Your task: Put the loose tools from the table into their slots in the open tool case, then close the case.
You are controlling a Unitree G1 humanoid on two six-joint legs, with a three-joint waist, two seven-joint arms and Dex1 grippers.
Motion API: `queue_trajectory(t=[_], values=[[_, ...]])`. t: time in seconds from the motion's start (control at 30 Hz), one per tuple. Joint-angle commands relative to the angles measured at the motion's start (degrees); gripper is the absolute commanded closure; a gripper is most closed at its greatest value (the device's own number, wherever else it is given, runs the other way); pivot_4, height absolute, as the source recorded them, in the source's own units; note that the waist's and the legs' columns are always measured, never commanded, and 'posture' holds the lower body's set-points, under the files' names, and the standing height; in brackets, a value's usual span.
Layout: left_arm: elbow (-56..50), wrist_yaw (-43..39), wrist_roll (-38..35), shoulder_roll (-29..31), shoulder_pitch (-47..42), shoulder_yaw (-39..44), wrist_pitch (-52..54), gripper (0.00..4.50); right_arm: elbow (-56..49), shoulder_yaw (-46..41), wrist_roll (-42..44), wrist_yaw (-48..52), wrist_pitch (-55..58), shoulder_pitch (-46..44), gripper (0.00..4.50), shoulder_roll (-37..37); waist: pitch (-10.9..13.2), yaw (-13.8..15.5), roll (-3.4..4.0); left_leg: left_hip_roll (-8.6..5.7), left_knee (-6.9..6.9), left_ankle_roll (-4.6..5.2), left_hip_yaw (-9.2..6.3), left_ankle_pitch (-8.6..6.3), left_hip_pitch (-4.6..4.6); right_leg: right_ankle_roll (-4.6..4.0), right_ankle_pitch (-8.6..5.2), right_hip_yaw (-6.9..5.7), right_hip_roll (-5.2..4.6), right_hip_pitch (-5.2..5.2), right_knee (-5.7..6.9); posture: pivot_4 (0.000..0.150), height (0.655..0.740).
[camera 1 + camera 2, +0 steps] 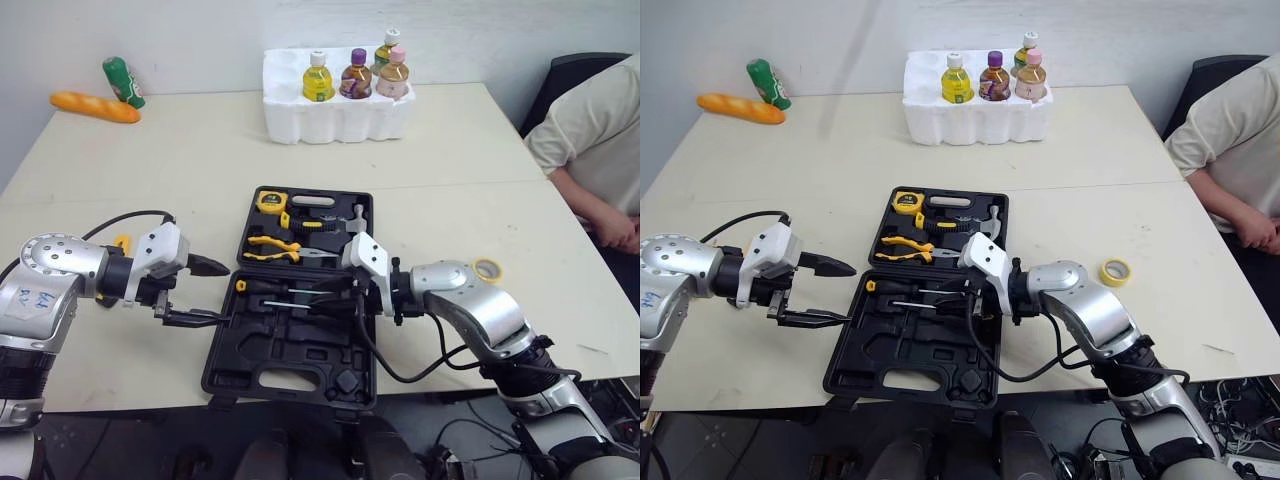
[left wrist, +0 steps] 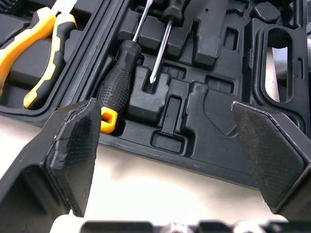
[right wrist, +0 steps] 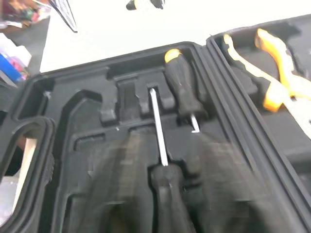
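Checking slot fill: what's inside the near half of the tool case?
Two screwdrivers lie side by side near the tool case hinge; the other moulded slots look empty. The right gripper covers one handle and whatever lies under it.

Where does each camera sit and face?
Left eye view: on the head, down at the tool case; both arms show.
Right eye view: beside it, same scene.
Left wrist view: along the left gripper, at the case's edge.
Right wrist view: along the right gripper, into the case.
Both wrist views share the yellow-capped screwdriver.
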Motion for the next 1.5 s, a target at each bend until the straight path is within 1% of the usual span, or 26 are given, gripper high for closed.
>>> queue_trajectory(t=[0.03, 0.13, 0.2, 0.23, 0.4, 0.5, 0.6, 0.7, 0.77, 0.87, 0.97, 1.07, 1.1, 1.17, 1.2, 1.3, 1.4, 1.5], values=[[-0.7, -0.2, 0.2, 0.0, -0.7, 0.4, -0.7, 0.0, 1.2, 2.1, -2.6, 1.4, -2.7, 0.4, 4.46, 0.0, 0.0, 0.0, 0.0, 0.0, 0.0, 0.0, 0.0, 0.0, 0.0, 0.0, 0.0, 0.0, 0.0, 0.0, 0.0, 0.15, 0.7367], [-0.5, 0.1, 0.6, -0.3, -0.6, 0.1, -1.2, 0.0, 4.1, 6.4, -7.6, 0.7, -1.2, 0.2, 4.46, -1.0, 0.0, -0.1, 0.0, 0.0, 0.0, 0.0, 0.0, 0.0, 0.01, 0.0, 0.0, 0.0, 0.0, 0.0, 0.01, 0.15, 0.7367], [-0.6, 0.3, 0.8, -0.6, -0.6, 0.0, -1.4, 0.0, 7.1, 8.6, -12.3, -1.5, -4.2, 0.1, 4.46, -0.7, -0.1, -0.2, -0.09, 0.0, 0.0, -0.04, 0.04, 0.02, 0.1, 0.0, 0.0, 0.04, 0.01, 0.03, 0.04, 0.15, 0.7367], [-0.6, 0.4, 0.9, -0.7, -0.5, -0.1, -1.5, 0.0, 7.8, 8.9, -13.0, -1.9, -4.5, 0.2, 4.46, -0.3, -0.1, -0.2, -0.13, 0.0, 0.0, -0.02, 0.04, 0.01, 0.16, 0.0, 0.0, 0.04, 0.01, 0.06, 0.05, 0.15, 0.7367], [-0.7, 1.3, 1.2, -1.9, -0.7, -0.7, -2.1, 0.0, 7.1, 10.1, -12.7, -1.0, 0.8, 1.5, 4.46, -0.3, -0.2, -0.1, -0.23, 0.0, 0.04, 0.08, 0.03, -0.03, 0.31, -0.07, 0.01, 0.06, 0.01, 0.1, 0.14, 0.15, 0.7367], [-0.8, 2.0, 1.6, -3.1, -1.3, -1.2, -2.4, 0.0, 6.5, 9.4, -13.2, -2.2, -0.2, 1.9, 4.46, 0.1, -0.4, 0.0, -0.38, 0.0, 0.04, 0.07, 0.01, -0.03, 0.35, -0.1, -0.01, 0.06, 0.01, 0.1, 0.24, 0.15, 0.7367], [-0.2, 3.4, 1.6, -4.3, -1.3, -0.6, -2.2, 0.0, 4.6, 3.9, -9.7, -3.3, -1.1, 1.5, 4.46, 1.9, -0.5, 0.0, -0.55, 0.0, 0.04, 0.06, 0.0, -0.02, 0.33, -0.11, -0.01, 0.05, 0.01, 0.1, 0.26, 0.15, 0.7367], [0.1, 5.9, 0.9, -5.8, 0.0, 0.9, -1.3, 0.0, -1.0, -3.9, -5.1, -5.2, 0.9, 2.5, 4.46, 2.6, -0.4, 0.0, -0.53, 0.0, 0.06, 0.06, 0.0, -0.02, 0.3, -0.11, -0.01, 0.06, 0.01, 0.07, 0.34, 0.15, 0.7367], [-0.3, 8.2, 0.1, -6.8, 1.4, 2.4, -0.4, 0.0, -6.4, -10.0, -1.8, -6.6, 3.2, 4.6, 4.46, 1.1, -0.4, 0.1, -0.49, 0.0, 0.05, 0.06, -0.03, -0.02, 0.2, -0.11, -0.01, 0.04, 0.01, 0.03, 0.39, 0.15, 0.7367], [-2.1, 12.5, -3.2, -8.2, 4.6, 7.9, 3.2, 0.0, -12.6, -20.6, 4.0, -6.9, 8.5, 9.4, 4.46, -3.8, -0.4, 0.4, -0.49, 0.0, 0.05, 0.06, -0.04, -0.03, 0.08, -0.1, -0.01, 0.03, 0.01, 0.0, 0.31, 0.15, 0.7367], [-3.0, 18.8, -7.7, -10.7, 9.8, 16.9, 7.1, 0.0, -13.2, -30.8, 6.1, -6.2, 9.3, 15.9, 3.61, -10.1, -0.4, 0.9, -0.5, 0.0, 0.03, 0.19, -0.04, -0.1, 0.07, -0.09, 0.0, 0.03, -0.01, 0.05, 0.14, 0.15, 0.7367], [-2.7, 25.6, -10.1, -13.4, 16.6, 27.3, 9.0, 0.0, -8.4, -39.8, 5.2, -4.7, 6.2, 22.3, 2.1, -16.2, -0.4, 0.9, -0.5, 0.01, -0.04, 0.26, 0.01, -0.14, 0.11, -0.07, 0.01, 0.07, 0.0, 0.08, 0.01, 0.15, 0.7367], [-2.5, 27.1, -9.8, -13.8, 19.3, 30.1, 8.9, 0.0, -6.5, -42.5, 4.8, -4.3, 5.2, 24.1, 1.7, -18.1, -0.4, 0.9, -0.5, 0.01, -0.05, 0.25, 0.03, -0.13, 0.13, -0.08, 0.01, 0.08, 0.0, 0.08, 0.0, 0.15, 0.7367], [-1.2, 29.5, -8.9, -14.4, 24.4, 35.1, 7.8, 0.0, -3.0, -47.3, 4.2, -4.2, 3.7, 26.6, 0.49, -20.9, -0.4, 0.9, -0.49, 0.01, -0.09, 0.24, 0.1, -0.13, 0.24, -0.08, 0.01, 0.15, 0.0, 0.08, -0.08, 0.15, 0.7367], [0.1, 31.2, -9.0, -15.1, 26.3, 37.8, 7.5, 0.0, -1.4, -49.4, 4.0, -4.3, 3.4, 27.6, 0.07, -22.1, -0.4, 0.9, -0.49, 0.01, -0.1, 0.24, 0.12, -0.13, 0.31, -0.08, 0.01, 0.18, 0.01, 0.1, -0.04, 0.15, 0.7367], [4.8, 37.4, -8.2, -17.9, 31.0, 44.8, 4.7, 0.0, 3.9, -53.7, 1.8, -3.0, -0.4, 31.7, 0.07, -25.8, -0.4, 1.1, -0.46, 0.02, -0.13, 0.22, 0.13, -0.12, 0.39, -0.09, 0.0, 0.18, 0.0, 0.14, -0.01, 0.15, 0.7367], [4.7, 41.4, -8.4, -20.1, 34.6, 48.7, 3.6, 0.0, 9.7, -56.1, 0.3, -2.3, -4.3, 34.0, 0.07, -28.0, -0.4, 1.4, -0.51, 0.03, -0.14, 0.24, 0.13, -0.13, 0.41, -0.09, 0.0, 0.17, 0.0, 0.22, -0.09, 0.15, 0.7367], [8.8, 44.7, -9.0, -19.3, 34.9, 52.1, 3.9, 0.0, 16.3, -57.6, -0.6, -2.0, -7.4, 34.0, 0.07, -29.5, -0.4, 1.6, -0.51, 0.03, -0.14, 0.29, 0.11, -0.16, 0.63, -0.09, 0.0, 0.15, -0.04, 0.5, -0.2, 0.15, 0.7367]])
